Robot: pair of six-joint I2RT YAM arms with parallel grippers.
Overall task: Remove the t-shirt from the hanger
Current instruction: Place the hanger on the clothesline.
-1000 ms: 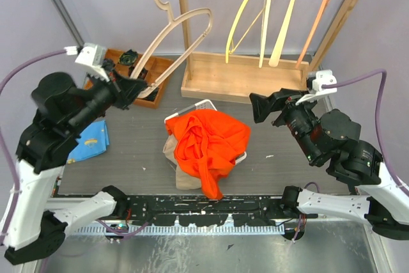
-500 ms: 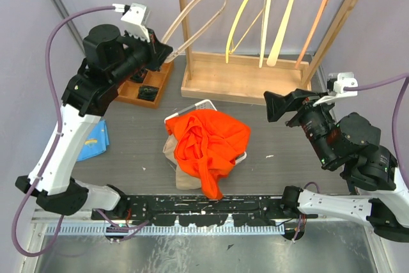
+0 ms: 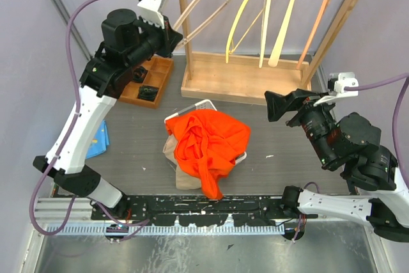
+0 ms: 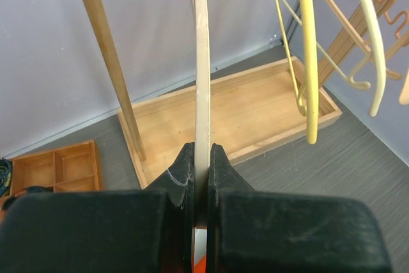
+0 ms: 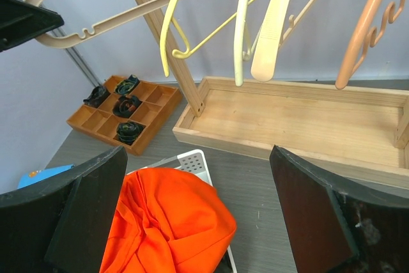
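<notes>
The left gripper is clamped tight on one arm of a pale plastic hanger, held high, the hook close to the top rail of the wooden rack just beyond the fingers. Well below and to its right, the orange t-shirt lies heaped on a white basket, off the hanger. The right gripper hovers beside that heap, jaws spread wide, holding nothing.

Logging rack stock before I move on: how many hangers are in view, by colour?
Beige hanger, clamped in the left gripper: 1
Yellow hangers, one bright and one pale: 2
Cream hanger: 1
Orange hanger: 1
Total: 5
</notes>
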